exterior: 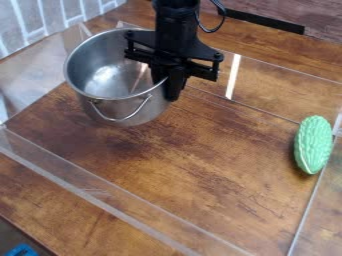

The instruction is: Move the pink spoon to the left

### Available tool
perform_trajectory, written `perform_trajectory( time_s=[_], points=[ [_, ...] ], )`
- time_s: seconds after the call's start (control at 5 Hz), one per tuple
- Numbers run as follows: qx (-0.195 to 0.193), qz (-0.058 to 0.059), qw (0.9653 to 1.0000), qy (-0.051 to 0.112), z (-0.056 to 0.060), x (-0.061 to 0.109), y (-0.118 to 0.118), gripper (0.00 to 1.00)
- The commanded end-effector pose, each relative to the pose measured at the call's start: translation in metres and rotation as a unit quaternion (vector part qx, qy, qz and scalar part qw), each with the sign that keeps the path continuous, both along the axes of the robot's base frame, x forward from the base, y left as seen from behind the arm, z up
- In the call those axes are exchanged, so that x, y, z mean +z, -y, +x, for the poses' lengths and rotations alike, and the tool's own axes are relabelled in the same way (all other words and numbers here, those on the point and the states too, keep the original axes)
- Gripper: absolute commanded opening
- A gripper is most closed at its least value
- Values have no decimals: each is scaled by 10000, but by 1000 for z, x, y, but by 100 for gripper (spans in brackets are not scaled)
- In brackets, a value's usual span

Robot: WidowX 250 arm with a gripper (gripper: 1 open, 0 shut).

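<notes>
My black gripper (174, 92) points almost straight down at the right rim of the round steel pot (110, 72), which stands at the back left of the wooden table. The fingers are closed together on that rim, and the pot shifts along with them. The pot's wire handle hangs down its front side. The pink spoon is hidden; no part of it shows around the gripper or the pot.
A bumpy green vegetable (314, 143) lies at the right edge. A low clear plastic wall (80, 175) borders the wooden table (201, 160) at the front left and continues along the right side and the back.
</notes>
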State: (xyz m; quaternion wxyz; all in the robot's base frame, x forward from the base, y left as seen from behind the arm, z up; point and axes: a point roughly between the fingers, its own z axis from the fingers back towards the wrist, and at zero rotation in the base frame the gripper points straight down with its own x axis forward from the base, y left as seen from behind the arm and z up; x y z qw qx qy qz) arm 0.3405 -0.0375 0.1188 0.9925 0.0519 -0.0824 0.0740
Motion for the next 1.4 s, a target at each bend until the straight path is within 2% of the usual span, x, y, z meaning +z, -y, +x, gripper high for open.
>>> perform_trajectory(
  time_s=[0.0, 0.4, 1.2],
  points=[
    [-65, -48, 9997, 241, 9, 7, 3, 0],
    [-48, -75, 9996, 278, 12, 1, 8, 0],
    [10, -193, 9993, 321, 20, 1, 27, 0]
  ],
)
